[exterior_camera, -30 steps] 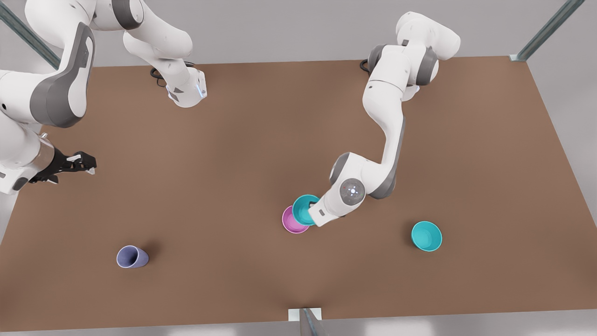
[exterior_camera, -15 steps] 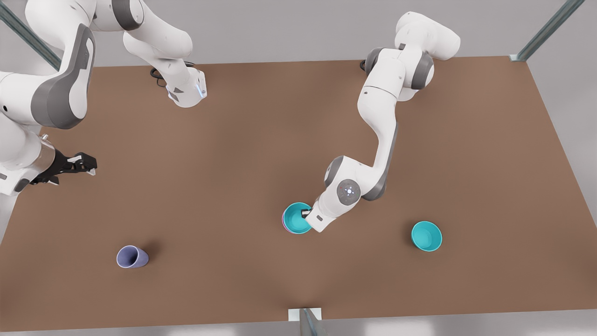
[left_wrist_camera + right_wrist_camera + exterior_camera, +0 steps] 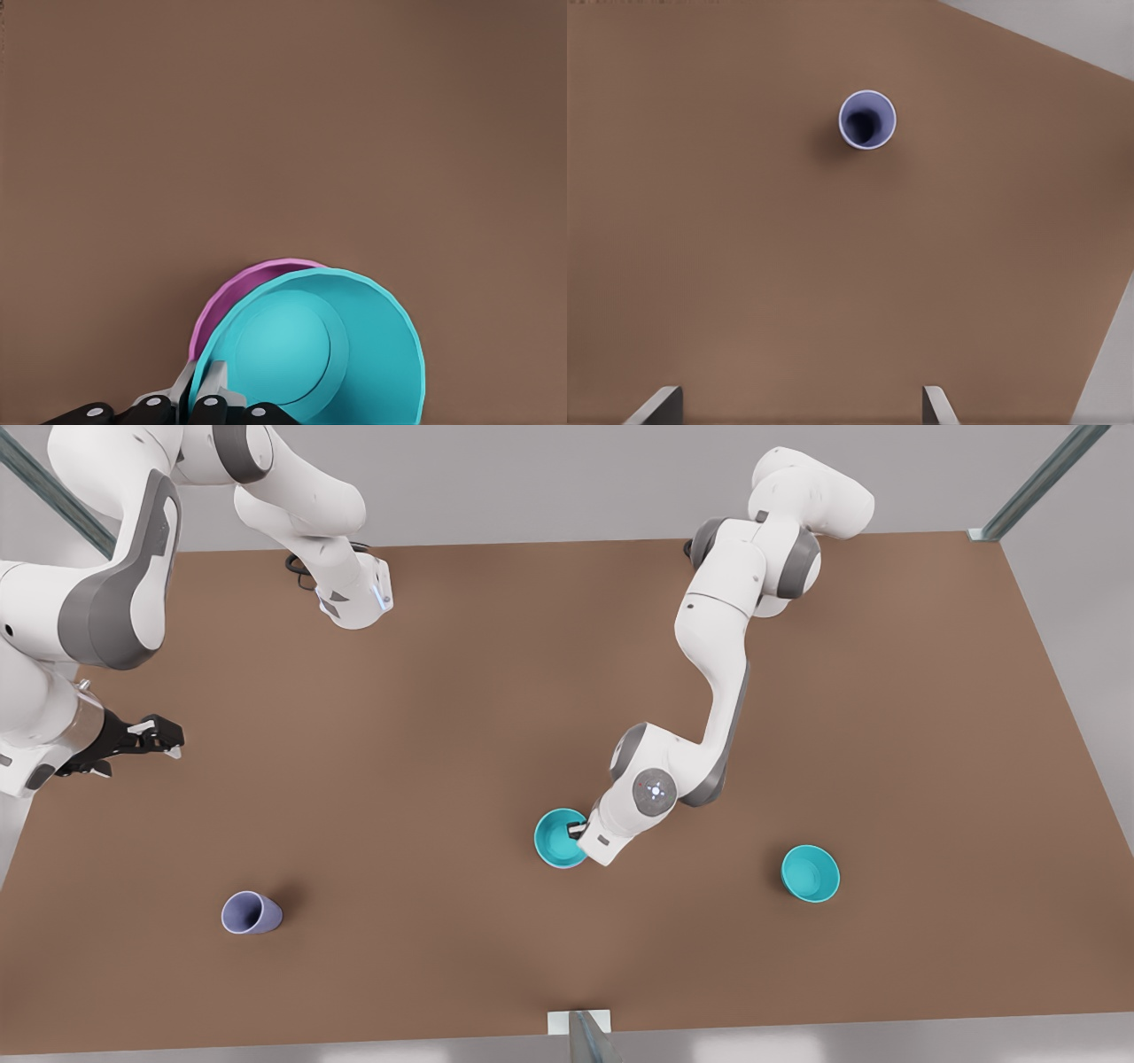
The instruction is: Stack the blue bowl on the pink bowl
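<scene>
Two bowls, one stack: the blue bowl point(image 3: 319, 350) sits over the pink bowl point(image 3: 232, 301), whose rim peeks out as a crescent on one side.
Left gripper point(image 3: 578, 831): jaws clamped on the blue bowl's rim, one finger point(image 3: 211, 390) inside the wall and one outside.
Offset from the jaws: the pink bowl lies directly beneath the held bowl, slightly off-centre; a small shift toward the crescent would nest it squarely.
Bowl axis: the blue bowl opens upward, a little tilted.
Right gripper point(image 3: 151, 736): waits well apart, jaws spread, the lavender cup point(image 3: 867, 119) far ahead of them.
Nearer arm: left, already on the job.
Spare teal bowl point(image 3: 810, 873): untouched on the table point(image 3: 443, 691).
</scene>
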